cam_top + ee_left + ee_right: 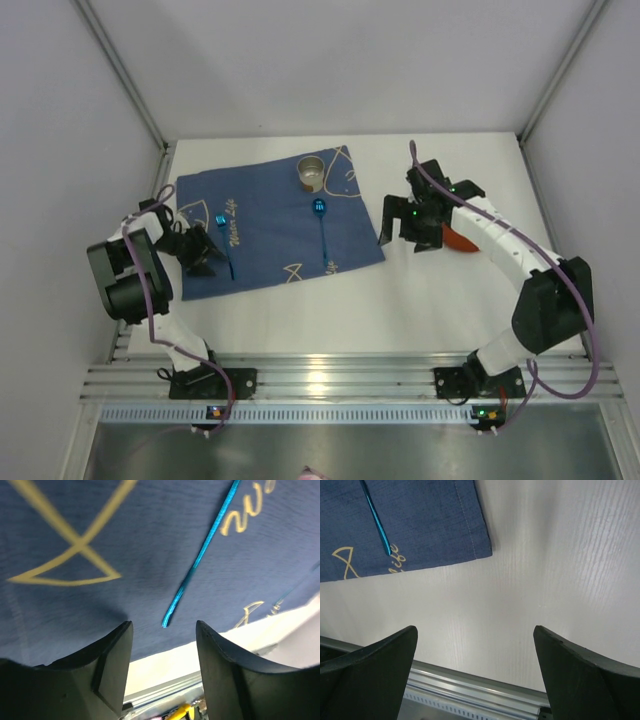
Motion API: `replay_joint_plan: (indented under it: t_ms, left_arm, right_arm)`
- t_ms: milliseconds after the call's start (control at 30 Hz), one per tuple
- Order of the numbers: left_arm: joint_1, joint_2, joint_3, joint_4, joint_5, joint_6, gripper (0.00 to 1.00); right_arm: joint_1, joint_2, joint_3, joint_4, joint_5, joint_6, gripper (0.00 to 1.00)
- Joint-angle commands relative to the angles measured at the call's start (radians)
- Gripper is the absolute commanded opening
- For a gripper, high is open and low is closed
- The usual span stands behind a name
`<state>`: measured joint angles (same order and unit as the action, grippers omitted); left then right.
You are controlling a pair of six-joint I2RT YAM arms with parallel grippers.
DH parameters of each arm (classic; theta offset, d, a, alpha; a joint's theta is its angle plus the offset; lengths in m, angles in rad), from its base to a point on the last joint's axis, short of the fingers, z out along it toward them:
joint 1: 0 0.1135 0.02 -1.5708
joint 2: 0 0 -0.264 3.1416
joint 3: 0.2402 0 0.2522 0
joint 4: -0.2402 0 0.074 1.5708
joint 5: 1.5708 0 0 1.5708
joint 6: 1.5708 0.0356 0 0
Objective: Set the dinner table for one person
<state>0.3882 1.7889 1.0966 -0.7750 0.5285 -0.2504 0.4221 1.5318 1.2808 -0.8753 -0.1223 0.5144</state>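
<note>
Judged partly complete. Found spread flat on the dinner table (400, 300), a large plain white matte rectangular tabletop: a dark blue cloth with line-drawn fish (270, 240). Found on the cloth: a small round metal cup (312, 172) at the far edge, a slim blue metallic spoon (322, 235) right of the cloth's centre, and a second slim blue metallic utensil (225, 245) toward the cloth's left side, of unresolved head type. Noted an orange-red item (460, 241) right of the cloth, mostly hidden under the right arm and not identified. Seen no plate on the cloth; judged outstanding, along with any final alignment of the cutlery.

Located the left gripper (162, 630) over the cloth's near-left part, spread open and empty, with the handle tip of the second utensil just beyond the gap. Located the right gripper (475, 635) off the cloth's right edge, close to its near-right corner, spread wide and empty, directly above bare dinner table. Could not tell whether the left gripper touched the surface below.
</note>
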Motion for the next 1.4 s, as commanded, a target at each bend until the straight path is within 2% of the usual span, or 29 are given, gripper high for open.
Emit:
replay_joint_plan:
  t_ms: [0, 100, 200, 267, 533, 700, 800, 833, 900, 967, 1000, 1100, 1200, 1233, 1267, 1367]
  left_arm:
    - [0.003, -0.069, 0.072, -0.096, -0.159, 0.011, 0.59]
    - [0.003, -0.114, 0.103, -0.127, -0.209, -0.012, 0.59]
    - [0.001, -0.189, 0.105, -0.119, -0.159, -0.046, 0.59]
    - [-0.005, -0.25, 0.092, -0.103, -0.119, -0.061, 0.64]
    - [-0.051, -0.413, -0.092, -0.003, -0.065, -0.118, 0.65]
    - [-0.071, -0.41, -0.112, 0.002, -0.076, -0.11, 0.65]
    - [-0.071, -0.408, -0.089, -0.03, -0.09, -0.082, 0.65]
    - [-0.071, -0.413, -0.084, -0.041, -0.1, -0.079, 0.65]
    - [-0.071, -0.424, -0.081, -0.046, -0.101, -0.075, 0.65]
    - [-0.069, -0.434, -0.086, -0.046, -0.098, -0.078, 0.65]
    - [-0.071, -0.44, -0.092, -0.044, -0.093, -0.078, 0.65]
    - [-0.069, -0.447, -0.099, -0.043, -0.09, -0.078, 0.65]
    - [-0.069, -0.451, -0.103, -0.049, -0.097, -0.07, 0.65]
    - [-0.069, -0.451, -0.103, -0.052, -0.099, -0.07, 0.65]
    - [-0.071, -0.454, -0.104, -0.053, -0.099, -0.069, 0.65]
    - [-0.071, -0.465, -0.104, -0.058, -0.096, -0.066, 0.65]
  right_arm:
    - [-0.035, 0.011, 0.022, 0.038, 0.027, -0.031, 1.0]
    - [-0.091, 0.033, 0.026, 0.035, 0.09, -0.047, 1.0]
    - [-0.161, 0.065, 0.058, 0.024, 0.151, -0.063, 1.0]
    - [-0.195, 0.119, 0.089, 0.004, 0.228, -0.077, 1.0]
    - [-0.247, 0.416, 0.371, -0.051, 0.329, -0.12, 1.0]
    - [-0.246, 0.597, 0.553, -0.082, 0.345, -0.125, 0.97]
    - [-0.244, 0.657, 0.62, -0.102, 0.355, -0.129, 0.87]
    - [-0.244, 0.688, 0.629, -0.108, 0.358, -0.129, 0.79]
    - [-0.243, 0.709, 0.638, -0.11, 0.368, -0.128, 0.71]
    - [-0.246, 0.714, 0.631, -0.106, 0.369, -0.123, 0.62]
    - [-0.246, 0.718, 0.624, -0.103, 0.371, -0.12, 0.53]
    - [-0.246, 0.712, 0.586, -0.09, 0.366, -0.119, 0.4]
    - [-0.249, 0.694, 0.528, -0.062, 0.36, -0.12, 0.21]
    - [-0.249, 0.688, 0.514, -0.05, 0.36, -0.122, 0.07]
    - [-0.247, 0.682, 0.5, -0.047, 0.359, -0.122, 0.0]
    - [-0.249, 0.647, 0.45, -0.031, 0.36, -0.126, 0.0]
